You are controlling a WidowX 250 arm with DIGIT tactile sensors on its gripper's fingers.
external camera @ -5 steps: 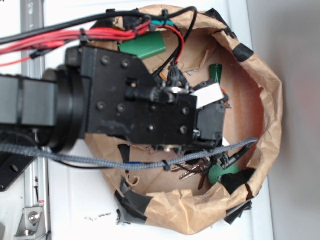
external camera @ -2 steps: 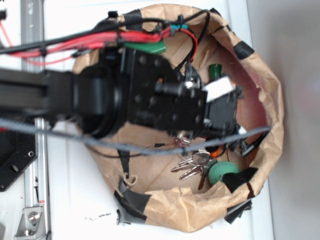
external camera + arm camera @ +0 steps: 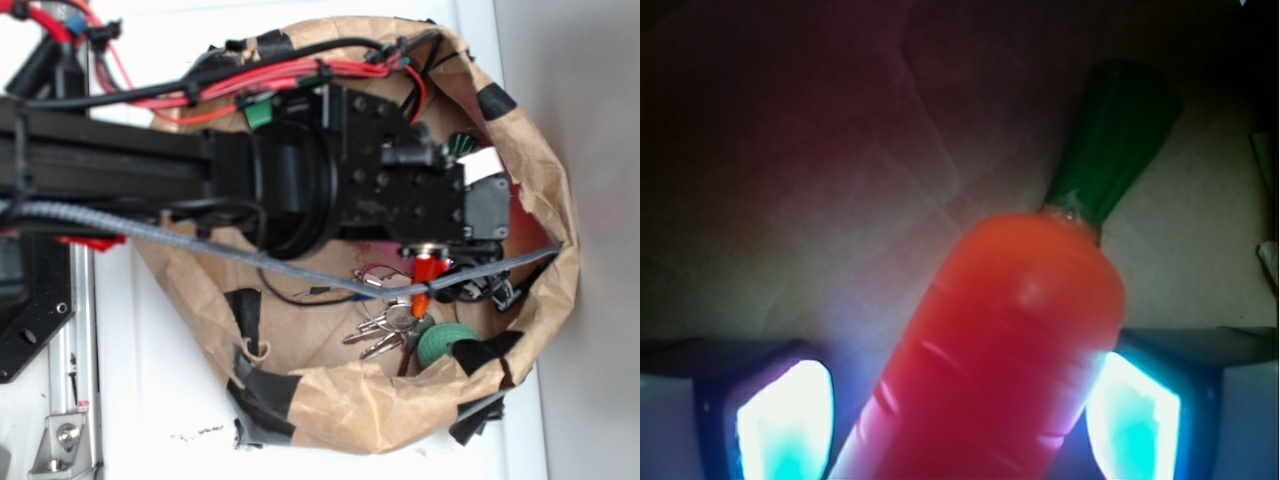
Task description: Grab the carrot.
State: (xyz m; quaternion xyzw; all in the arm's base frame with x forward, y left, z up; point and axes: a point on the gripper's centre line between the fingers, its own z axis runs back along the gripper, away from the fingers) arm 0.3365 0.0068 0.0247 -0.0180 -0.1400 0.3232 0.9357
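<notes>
The carrot (image 3: 1000, 330) fills the wrist view: glossy orange, faintly ridged, with its dark green stem cap pointing up and to the right. It lies slantwise between my gripper (image 3: 960, 420). The right pad (image 3: 1135, 415) presses its side and the left pad (image 3: 780, 420) sits close against the other side. In the exterior view the gripper (image 3: 478, 215) hangs inside the brown paper bag (image 3: 540, 190). Only an orange piece of the carrot (image 3: 428, 272) shows below the black wrist block, and a finger shows partly just right of the carrot.
A bunch of keys (image 3: 385, 325) and a green round object (image 3: 445, 342) lie on the bag floor near the front wall. Red and black cables (image 3: 300, 75) and a grey braided cord (image 3: 300, 275) run across the bag. A metal rail (image 3: 70, 400) stands at the left.
The arm has swung right and toward the bag's far right wall. The carrot's orange body now shows under the wrist block, and its green cap has shifted right with the gripper.
</notes>
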